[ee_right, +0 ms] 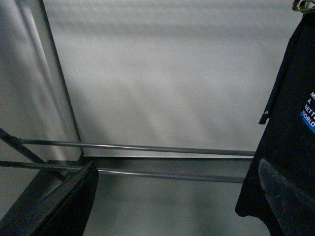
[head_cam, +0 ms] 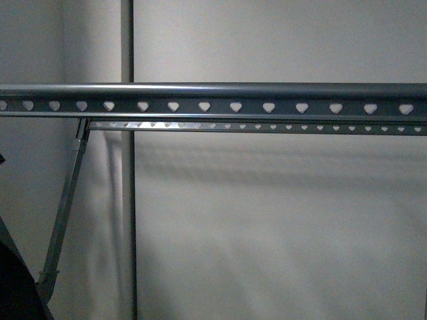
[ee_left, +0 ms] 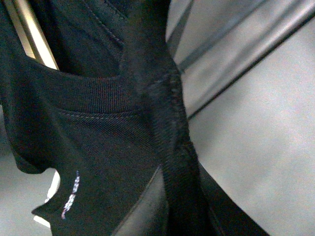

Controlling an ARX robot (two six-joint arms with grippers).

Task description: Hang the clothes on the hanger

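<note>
Front view gives the grey clothes rack [head_cam: 213, 100] with its heart-holed rail bare across the whole frame, so the hanging is not yet done. Left wrist view is filled by the black T-shirt [ee_left: 93, 147], its ribbed collar and a bunched, twisted fold pressed right up against the left pincer, whose jaws are buried in cloth, so I cannot tell whether they clamp it. Right wrist view shows the right pincer [ee_right: 175, 163] spread wide with nothing between its fingers, the shirt hanging just beyond one finger, print side showing, and the rack's low rods [ee_right: 162, 147] further ahead. Risks, as I judge them: the twisted bunch could cross the rail as a rope and slide off toward the heavier side, and the empty pincer sits near enough to the hem to snag and drag it
</note>
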